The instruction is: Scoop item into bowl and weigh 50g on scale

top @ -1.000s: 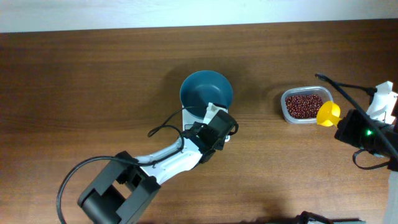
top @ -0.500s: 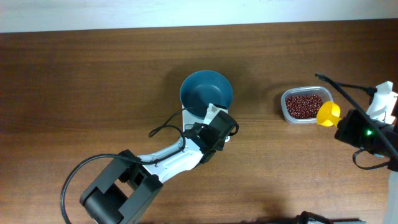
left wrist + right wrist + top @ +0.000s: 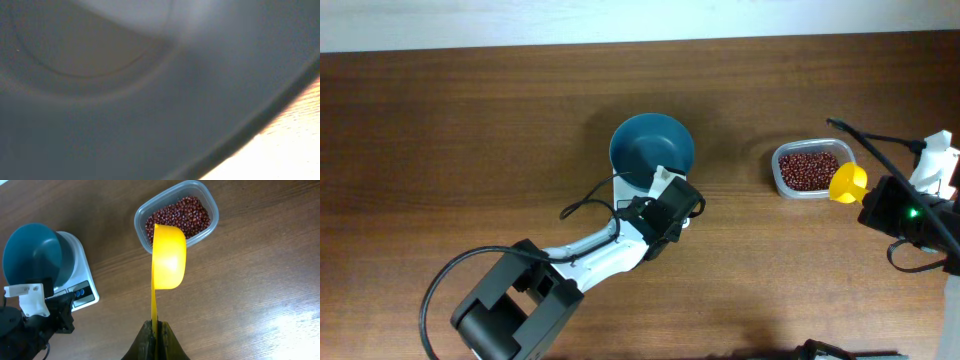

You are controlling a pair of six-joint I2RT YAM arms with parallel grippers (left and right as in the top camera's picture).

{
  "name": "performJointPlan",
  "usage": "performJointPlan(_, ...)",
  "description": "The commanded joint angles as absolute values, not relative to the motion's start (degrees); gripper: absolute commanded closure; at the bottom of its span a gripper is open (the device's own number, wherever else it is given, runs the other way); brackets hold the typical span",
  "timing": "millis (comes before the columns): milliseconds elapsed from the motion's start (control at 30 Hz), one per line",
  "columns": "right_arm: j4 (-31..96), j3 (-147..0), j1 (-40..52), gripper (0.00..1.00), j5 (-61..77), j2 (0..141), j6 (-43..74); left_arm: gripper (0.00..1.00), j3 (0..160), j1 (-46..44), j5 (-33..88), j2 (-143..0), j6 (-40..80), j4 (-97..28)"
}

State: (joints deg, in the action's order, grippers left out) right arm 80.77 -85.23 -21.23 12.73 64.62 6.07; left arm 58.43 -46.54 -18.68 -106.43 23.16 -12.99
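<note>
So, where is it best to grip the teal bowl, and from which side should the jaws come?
Grip the teal bowl by its thin rim, coming from above, one jaw inside and one outside. It stands upright and empty on the scale, and its round wall looks too wide to span.

Brown wooden table (image 3: 470, 130); pale wall (image 3: 520, 20)

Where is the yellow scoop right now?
On the right of the overhead view, the yellow scoop is held by the right fingers beside the bean tub.
</note>
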Motion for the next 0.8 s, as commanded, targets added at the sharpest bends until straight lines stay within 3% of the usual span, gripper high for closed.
performJointPlan(0, 80.6, -85.8, -21.6, 0.96, 12.1, 64.6, 6.5, 1.00, 57.0, -46.7, -15.6, -112.8, 23.5, -14.0)
performJointPlan(767, 80.6, -85.8, -21.6, 0.96, 12.4, 64.6, 6.5, 1.00, 57.3, -46.7, -15.9, -112.1, 24.7, -19.5)
